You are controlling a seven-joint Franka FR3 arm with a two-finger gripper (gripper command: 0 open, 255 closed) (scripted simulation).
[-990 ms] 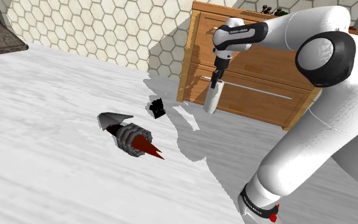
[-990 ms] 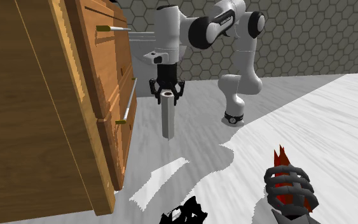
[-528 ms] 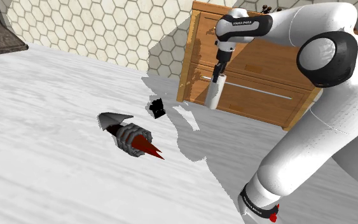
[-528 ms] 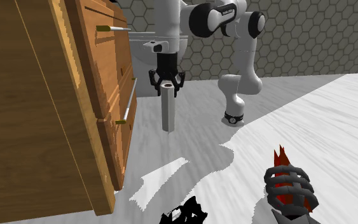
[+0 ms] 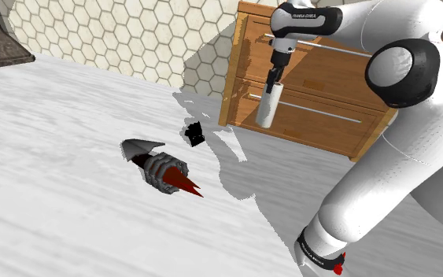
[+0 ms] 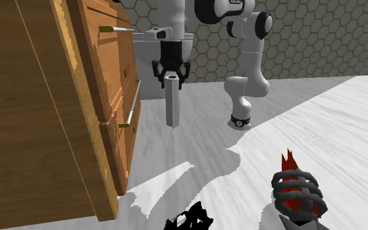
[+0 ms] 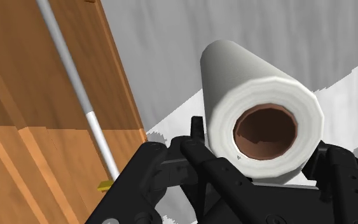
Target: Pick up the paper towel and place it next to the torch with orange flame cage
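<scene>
Here the black jaws are clasping the upper end of the white paper towel roll [image 5: 266, 107] [image 6: 172, 103] [image 7: 260, 121], which is hanging upright in the air, clear of the pale floor [image 5: 54, 165] and just in front of the wooden dresser [image 5: 330, 79] [image 6: 38, 104]. The torch [image 5: 164, 169] [image 6: 297, 195], a dark cage around its red flame, is lying on the floor well apart, toward the shoulder view's left, near a small black object [image 5: 193, 133].

White arm [image 5: 400, 149], dark joints [image 5: 404, 75], all-black gripper [image 6: 171, 77].
</scene>
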